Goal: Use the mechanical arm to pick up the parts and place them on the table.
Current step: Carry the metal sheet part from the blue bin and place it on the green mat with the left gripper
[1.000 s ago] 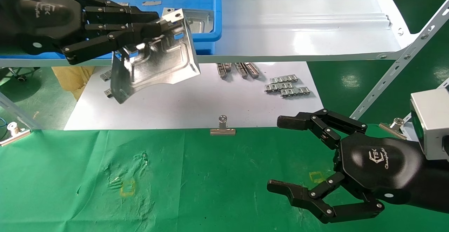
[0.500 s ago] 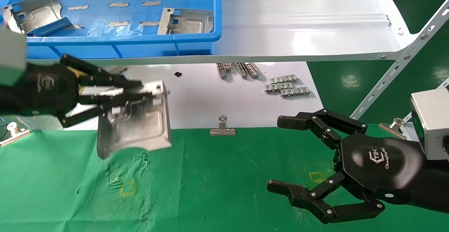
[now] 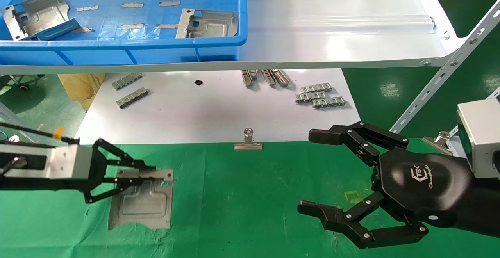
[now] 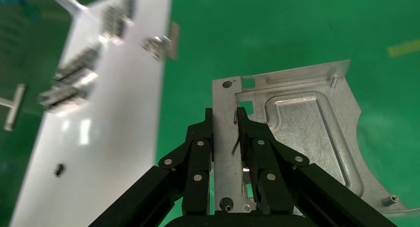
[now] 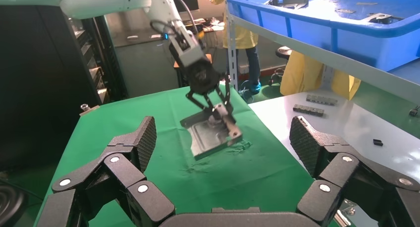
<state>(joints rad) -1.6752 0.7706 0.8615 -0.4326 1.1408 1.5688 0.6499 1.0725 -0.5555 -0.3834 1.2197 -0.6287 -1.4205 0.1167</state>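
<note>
Right gripper: idle over the table, fingers spread, holding nothing.
Left gripper: pinching the plate by its far edge.
Change: plate lowered toward the table, still in mid-air.
Count: one plate held above the table, two parts in the blue bin beyond.
Long axis: toward the bin.

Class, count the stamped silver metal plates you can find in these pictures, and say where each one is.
3. One plate is above the green table, held by the left end effector. Two lie in the blue bin: one at its left, one at its right. None looks hidden.
</note>
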